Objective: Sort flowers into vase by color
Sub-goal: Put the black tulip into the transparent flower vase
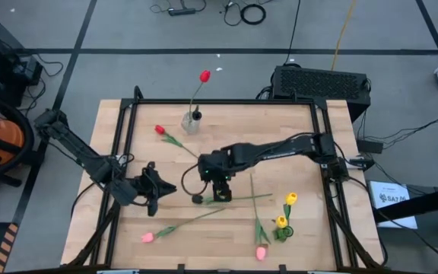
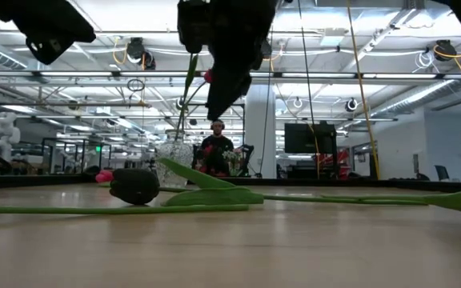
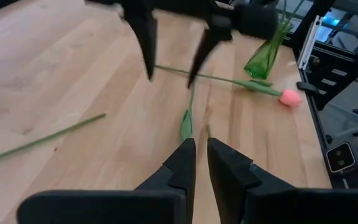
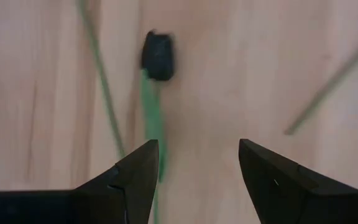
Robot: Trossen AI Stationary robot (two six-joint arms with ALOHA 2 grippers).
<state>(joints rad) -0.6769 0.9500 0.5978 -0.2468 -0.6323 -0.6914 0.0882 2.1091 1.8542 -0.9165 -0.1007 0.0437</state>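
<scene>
Right gripper [image 1: 216, 188]: positioned over the middle of the wooden table [image 1: 295, 137], fingers pointing down. Jaws stand about half open and hold nothing. The dark maroon tulip [image 4: 158, 56] lies flat on the table just ahead of the jaws, its head beyond the fingertips and its green stem running back toward the gap, closer to one finger [image 4: 138, 171] than the other. In the low view the same dark head [image 2: 135, 186] rests on the board, below and to the left of the raised gripper [image 2: 229, 76].

Left gripper [image 3: 202, 163]: hovering beside the right gripper, to its left in the high view. Jaws nearly closed — only a thin slit remains — and empty.

Other flowers:
- Red tulip [image 1: 204, 76] standing in the glass vase [image 1: 192, 121], well beyond the right jaws.
- Second red tulip [image 1: 159, 130] lying near the vase.
- Two yellow tulips [image 1: 290, 199] standing in a green vase and two pink tulips [image 1: 147, 237] lying on the near side of the table — apart from both grippers.
</scene>
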